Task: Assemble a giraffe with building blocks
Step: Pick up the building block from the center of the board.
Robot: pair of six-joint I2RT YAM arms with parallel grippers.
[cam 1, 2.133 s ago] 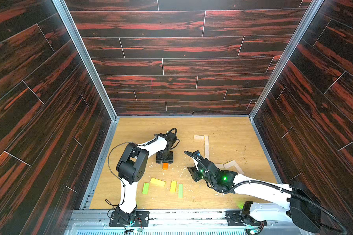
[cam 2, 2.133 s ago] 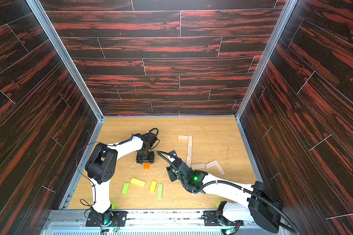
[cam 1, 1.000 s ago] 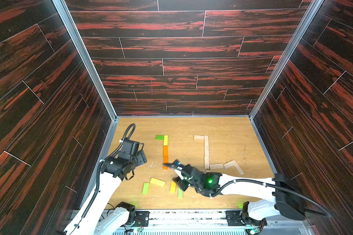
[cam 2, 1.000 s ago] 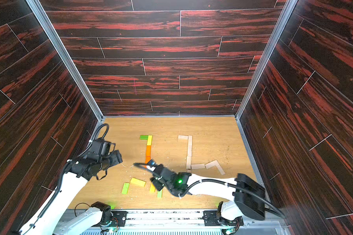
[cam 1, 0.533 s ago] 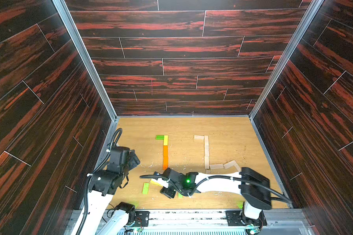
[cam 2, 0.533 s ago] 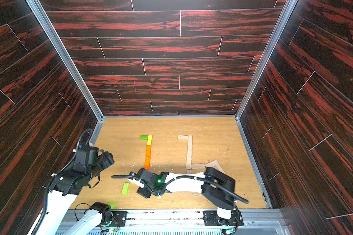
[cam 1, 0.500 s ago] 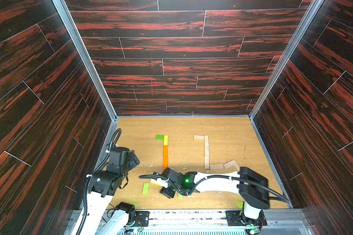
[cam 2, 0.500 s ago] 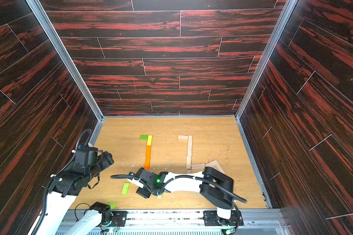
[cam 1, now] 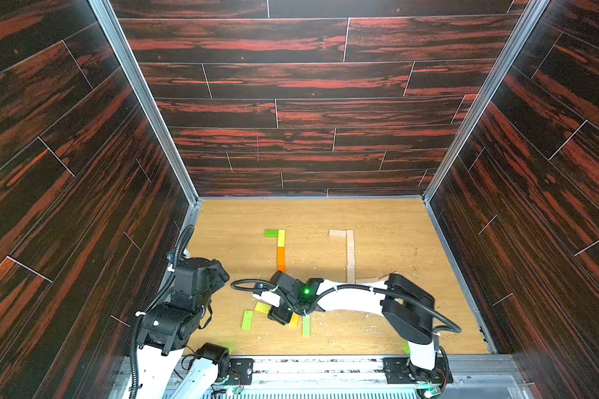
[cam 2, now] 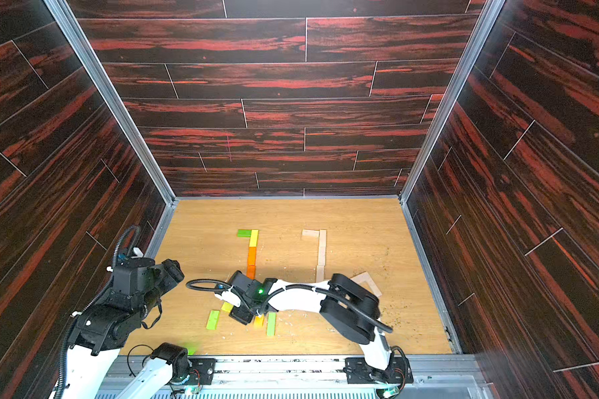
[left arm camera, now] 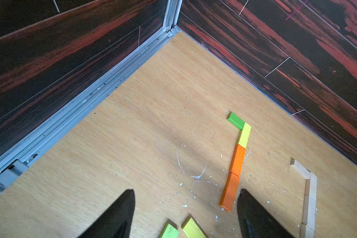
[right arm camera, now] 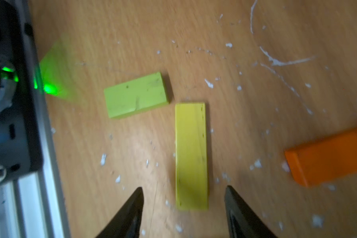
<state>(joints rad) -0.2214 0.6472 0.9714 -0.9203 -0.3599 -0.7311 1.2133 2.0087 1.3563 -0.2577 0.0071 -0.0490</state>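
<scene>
A line of building blocks lies mid-floor: a green one (cam 1: 271, 233), a yellow one (cam 1: 281, 237) and two orange ones (cam 1: 281, 255). Pale wooden blocks (cam 1: 350, 252) form a similar line to its right. Loose blocks lie near the front: green (cam 1: 247, 319), yellow (cam 1: 263, 307), orange-yellow (cam 1: 294, 319), green (cam 1: 306, 325). My right gripper (right arm camera: 182, 189) hangs open low over the yellow block (right arm camera: 191, 154). That block's near end lies between the fingertips, touching neither. My left gripper (left arm camera: 187, 192) is open and empty, raised at the left beside the wall.
Dark panelled walls enclose the wooden floor (cam 1: 395, 224) on three sides. An aluminium rail (cam 1: 325, 361) with the arm bases runs along the front edge. More pale blocks (cam 2: 365, 278) lie partly hidden behind my right arm. White flecks are scattered over the floor.
My right gripper has swung left and nearer, over the loose coloured blocks, and its jaws have widened. My left arm has pulled back toward the front left.
</scene>
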